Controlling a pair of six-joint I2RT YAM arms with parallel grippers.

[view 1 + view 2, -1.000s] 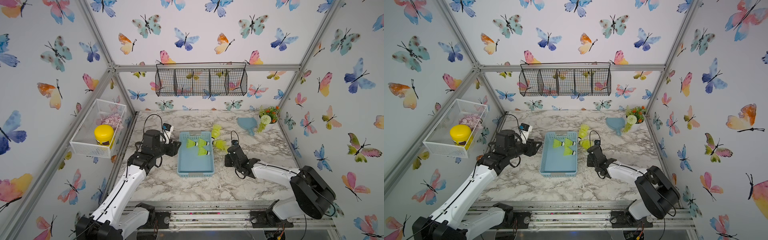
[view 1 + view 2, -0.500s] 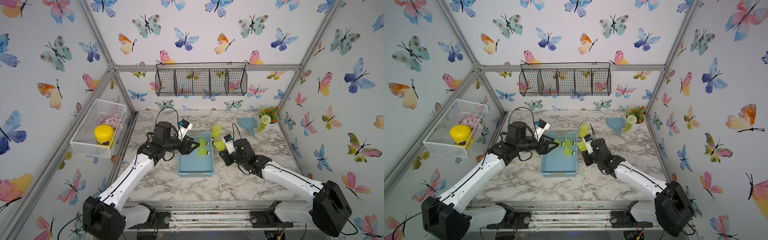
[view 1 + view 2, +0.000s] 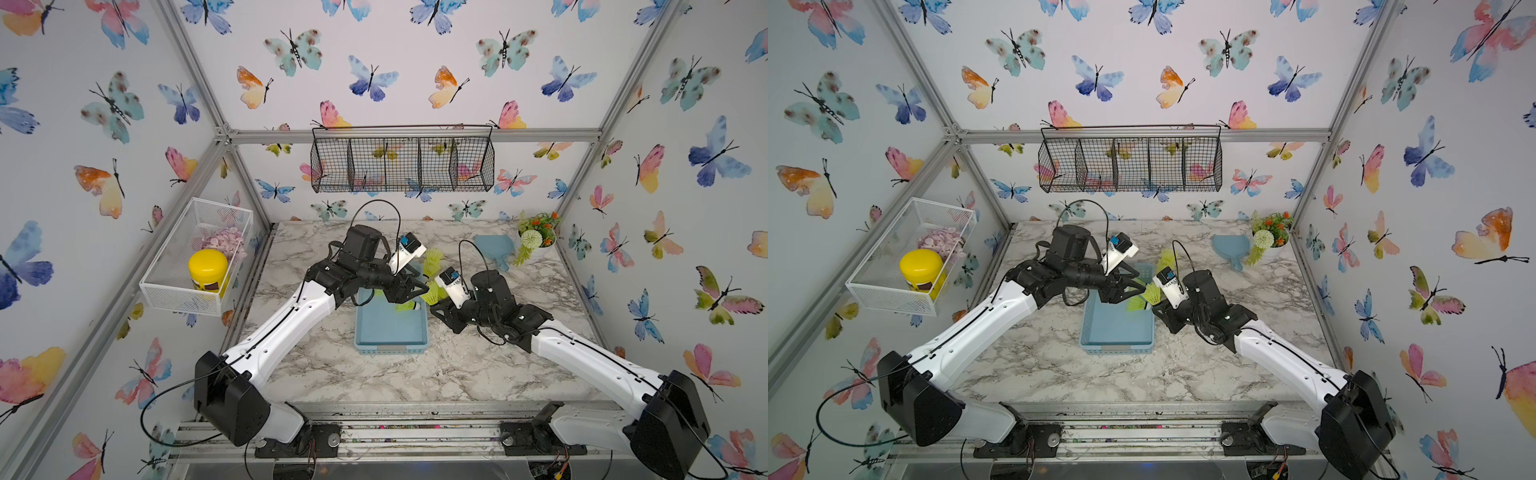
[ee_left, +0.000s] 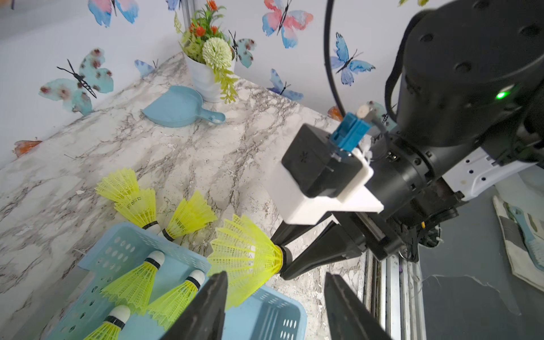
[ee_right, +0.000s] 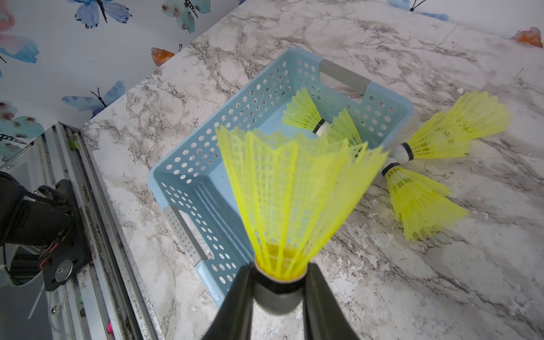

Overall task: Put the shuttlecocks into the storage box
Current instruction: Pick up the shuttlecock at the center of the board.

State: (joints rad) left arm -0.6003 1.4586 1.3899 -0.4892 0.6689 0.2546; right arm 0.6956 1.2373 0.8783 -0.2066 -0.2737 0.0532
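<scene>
At least seven shuttlecocks (image 4: 132, 282), one storage box (image 5: 188, 164).
One shuttlecock (image 5: 288, 191) sits between the right gripper's (image 5: 279, 272) fingers; three lie in the box beside the left gripper's (image 4: 275, 275) fingers; at least three, partly nested, lie on the table (image 4: 206, 147) beyond the fingertips.

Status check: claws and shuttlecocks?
Right claw shut on shuttlecock by the cork, beside the box. Left claw open, empty, crowding its skirt. Three boxed, more loose alongside.

shuttlecocks (image 5: 294, 191): neon yellow skirts, white tips, black band | storage box (image 5: 200, 188): pale blue, round-hole pattern, grey handles | surface (image 3: 374, 374): white marble, grey-brown veins | walls (image 3: 415, 62): white, watercolour butterflies | dustpan (image 4: 176, 109): pale blue | wire basket (image 3: 401, 166): black | mesh basket (image 3: 178, 291): white | jar (image 3: 208, 266): yellow | plant (image 4: 206, 44): green, orange blooms, white pot
</scene>
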